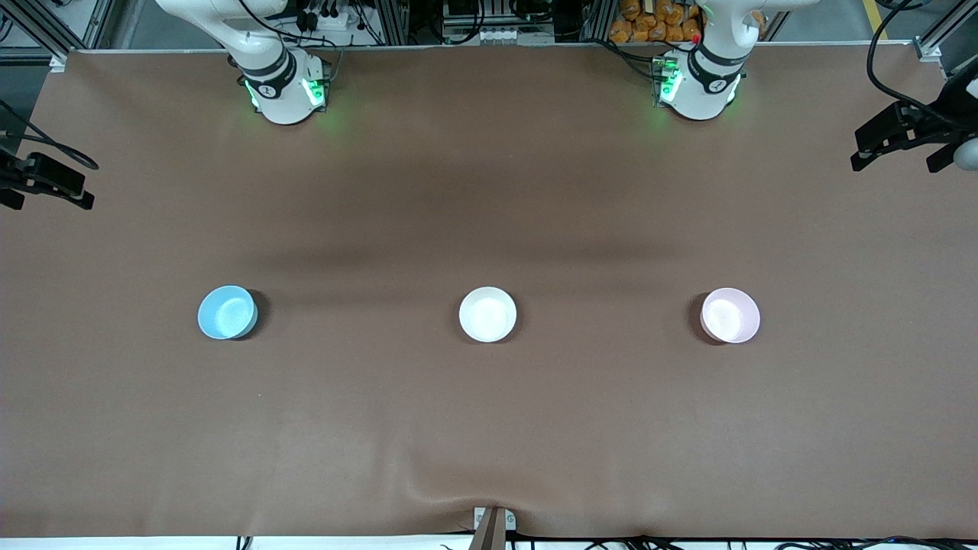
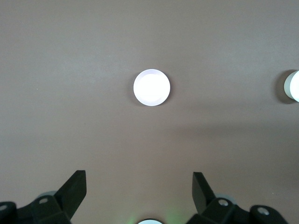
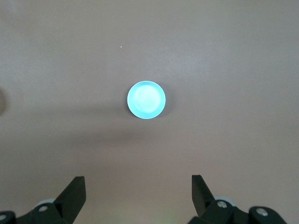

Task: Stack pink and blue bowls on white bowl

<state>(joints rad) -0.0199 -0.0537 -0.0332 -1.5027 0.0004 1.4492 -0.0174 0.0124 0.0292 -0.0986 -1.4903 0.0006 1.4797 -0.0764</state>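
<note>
Three bowls stand in a row across the brown table. The blue bowl [image 1: 227, 312] is toward the right arm's end, the white bowl [image 1: 487, 314] in the middle, and the pink bowl [image 1: 730, 315] toward the left arm's end. My left gripper [image 2: 138, 176] hangs open high over the table, with the pink bowl [image 2: 152, 87] showing washed-out pale below it and the white bowl [image 2: 293, 86] at the picture's edge. My right gripper [image 3: 138, 179] is open too, high over the table with the blue bowl [image 3: 146, 100] below. Neither gripper holds anything, and both show at the edges of the front view.
The two arm bases [image 1: 286, 92] [image 1: 699, 88] stand along the table's edge farthest from the front camera. My black grippers [image 1: 909, 141] [image 1: 46, 179] reach in at both ends of the table. A small bracket [image 1: 493, 523] sits at the nearest edge, where the cloth wrinkles.
</note>
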